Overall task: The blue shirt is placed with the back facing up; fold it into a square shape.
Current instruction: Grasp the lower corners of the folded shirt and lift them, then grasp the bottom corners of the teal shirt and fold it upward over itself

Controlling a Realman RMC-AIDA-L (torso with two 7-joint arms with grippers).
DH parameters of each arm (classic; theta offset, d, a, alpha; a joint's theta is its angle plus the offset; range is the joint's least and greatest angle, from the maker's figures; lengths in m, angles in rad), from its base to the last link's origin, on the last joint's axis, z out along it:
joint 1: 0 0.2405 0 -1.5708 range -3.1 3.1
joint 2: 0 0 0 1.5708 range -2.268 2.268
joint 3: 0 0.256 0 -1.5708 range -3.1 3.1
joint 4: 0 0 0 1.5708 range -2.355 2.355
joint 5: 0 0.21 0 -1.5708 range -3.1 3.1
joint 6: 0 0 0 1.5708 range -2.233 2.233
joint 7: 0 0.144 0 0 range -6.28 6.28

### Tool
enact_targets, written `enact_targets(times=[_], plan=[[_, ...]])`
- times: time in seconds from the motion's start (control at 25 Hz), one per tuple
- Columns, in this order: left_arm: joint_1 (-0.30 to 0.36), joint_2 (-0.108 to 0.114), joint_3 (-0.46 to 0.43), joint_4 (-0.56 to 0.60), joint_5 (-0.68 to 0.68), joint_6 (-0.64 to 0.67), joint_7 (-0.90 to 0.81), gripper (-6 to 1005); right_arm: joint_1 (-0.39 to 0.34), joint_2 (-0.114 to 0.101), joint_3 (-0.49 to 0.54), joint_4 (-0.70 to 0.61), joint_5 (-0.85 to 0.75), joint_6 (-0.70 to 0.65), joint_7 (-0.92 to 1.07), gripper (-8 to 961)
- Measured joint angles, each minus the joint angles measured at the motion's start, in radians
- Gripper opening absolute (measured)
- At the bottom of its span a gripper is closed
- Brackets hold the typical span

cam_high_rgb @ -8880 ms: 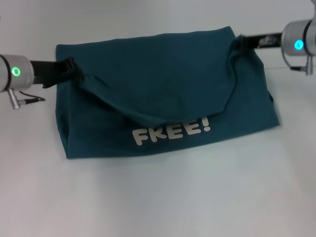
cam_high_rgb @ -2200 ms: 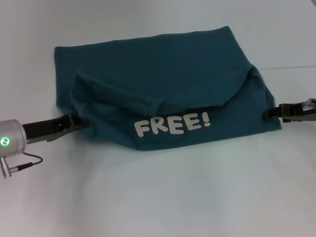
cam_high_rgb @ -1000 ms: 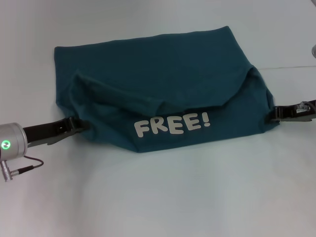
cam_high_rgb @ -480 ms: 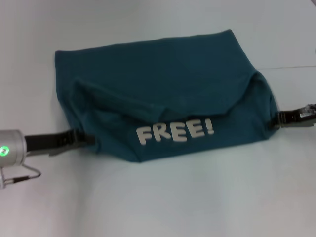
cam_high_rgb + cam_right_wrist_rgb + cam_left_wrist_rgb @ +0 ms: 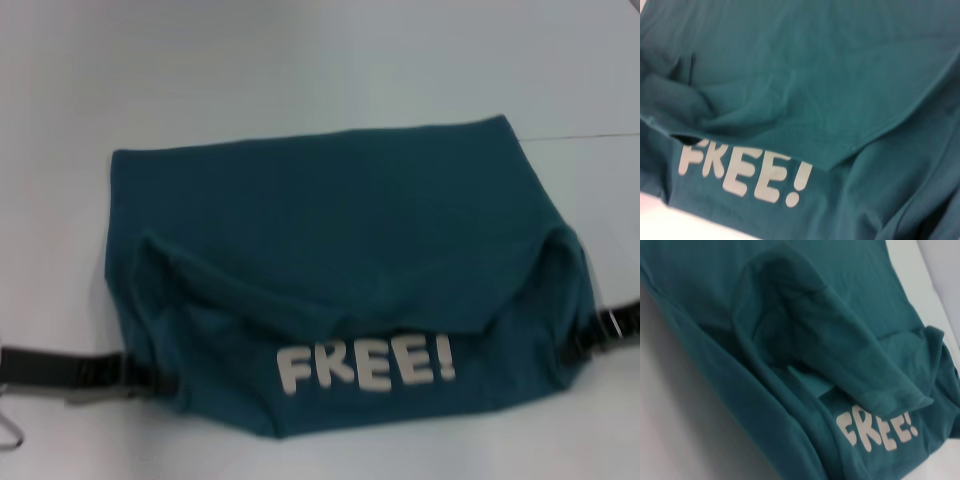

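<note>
1. Jaws of the left gripper (image 5: 150, 378) clenched on the lower-left edge of the dark teal-blue soft-fabric T-shirt (image 5: 340, 240), at 8 o'clock.
2. Right gripper (image 5: 585, 345) jaws pinch its edge at 4 o'clock.
3. Shirt lies partly folded mid-tabletop (image 5: 300, 70); white "FREE!" lettering (image 5: 365, 365) faces up near 6 o'clock.

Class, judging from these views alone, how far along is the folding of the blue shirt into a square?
Done: the dark teal-blue short-sleeved T-shirt is already folded into a wide block, a flap lying over it above the white "FREE!" lettering. In hand: the left tool and right tool sit at its near corners. Left: it is wider than deep and rumpled, so a further fold seems needed.
</note>
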Motion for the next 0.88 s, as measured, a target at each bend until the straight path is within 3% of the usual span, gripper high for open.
enact_targets(times=[0.32,0.64,0.88], plan=[[0.060,-0.002,-0.087,0.046,0.136,0.194,0.026,3,-0.037,0.010,0.002,0.003,-0.037,-0.166,-0.037,23],[0.085,-0.008,-0.096,0.037,0.213,0.240,0.052,3,-0.073,0.006,0.002,0.009,-0.037,-0.244,-0.074,24],[0.075,-0.005,-0.137,0.043,0.197,0.315,0.110,3,-0.074,-0.007,0.050,0.041,-0.021,-0.268,-0.142,24]])
